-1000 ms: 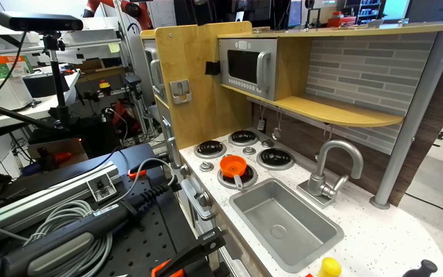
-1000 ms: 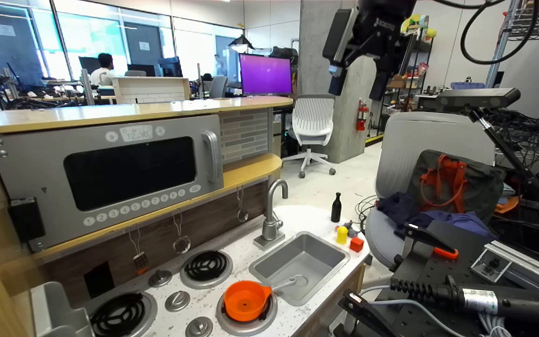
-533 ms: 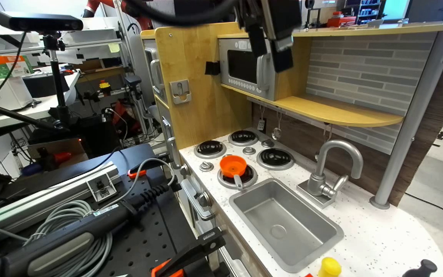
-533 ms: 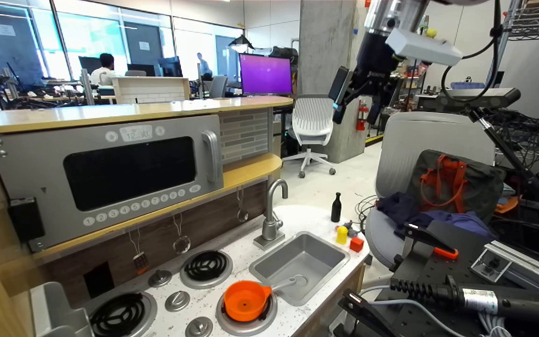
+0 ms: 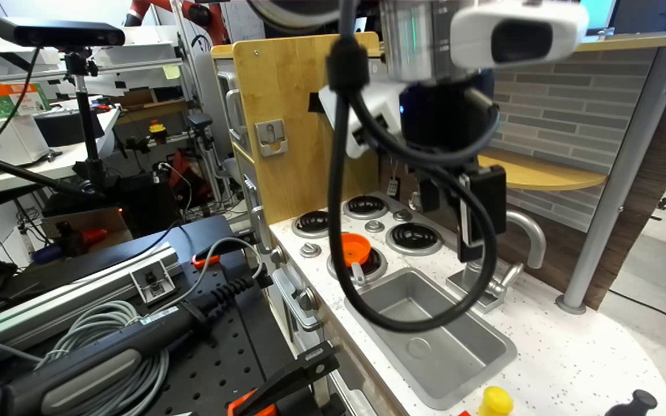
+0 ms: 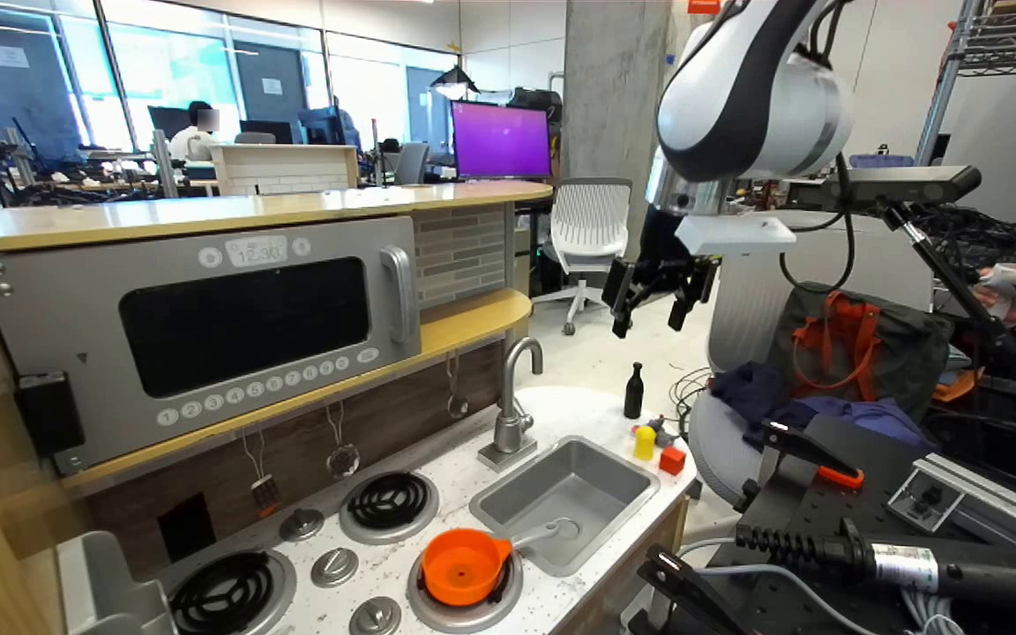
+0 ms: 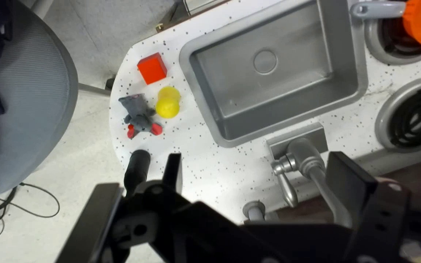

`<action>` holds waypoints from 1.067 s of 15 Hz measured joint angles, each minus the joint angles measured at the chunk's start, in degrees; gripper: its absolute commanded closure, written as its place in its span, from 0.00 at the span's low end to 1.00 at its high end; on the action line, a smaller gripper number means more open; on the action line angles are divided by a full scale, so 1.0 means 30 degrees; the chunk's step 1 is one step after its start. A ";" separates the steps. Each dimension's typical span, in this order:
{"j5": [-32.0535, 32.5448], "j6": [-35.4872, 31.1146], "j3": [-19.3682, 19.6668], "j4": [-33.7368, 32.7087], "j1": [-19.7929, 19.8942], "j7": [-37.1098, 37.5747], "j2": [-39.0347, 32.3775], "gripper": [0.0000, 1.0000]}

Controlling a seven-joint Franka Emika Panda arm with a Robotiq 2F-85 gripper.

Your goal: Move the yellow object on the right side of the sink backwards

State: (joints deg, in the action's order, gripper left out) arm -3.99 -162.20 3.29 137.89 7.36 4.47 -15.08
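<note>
The small, rounded, bright yellow object stands on the white speckled counter beside the sink; it shows in both exterior views and in the wrist view. The grey sink is empty. My gripper is in the air well above the counter, pointing down. In the wrist view the gripper has its fingers wide apart with nothing between them. The faucet and bare counter show below, and the yellow object lies up and left of the fingers.
A red block, a grey toy with red parts and a black bottle stand close around the yellow object. The silver faucet rises behind the sink. An orange pan sits on a burner. A microwave hangs above.
The arm has come down from the top of the exterior views, and the gripper is now lower, above the sink area. The yellow object and the things around it have not moved.
</note>
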 measured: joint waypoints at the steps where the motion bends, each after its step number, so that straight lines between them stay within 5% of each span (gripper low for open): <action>1: -0.0031 0.0001 0.0001 -0.0606 0.0047 -0.0260 -0.1081 0.00; 8: 0.0028 0.0430 0.0003 -0.4671 0.0696 -0.1628 -0.6947 0.00; 16: 0.0149 0.2004 0.0049 -0.8358 0.0978 -0.2817 -1.0669 0.00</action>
State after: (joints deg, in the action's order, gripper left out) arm -3.54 -156.19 3.44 112.81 10.29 -3.98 -47.09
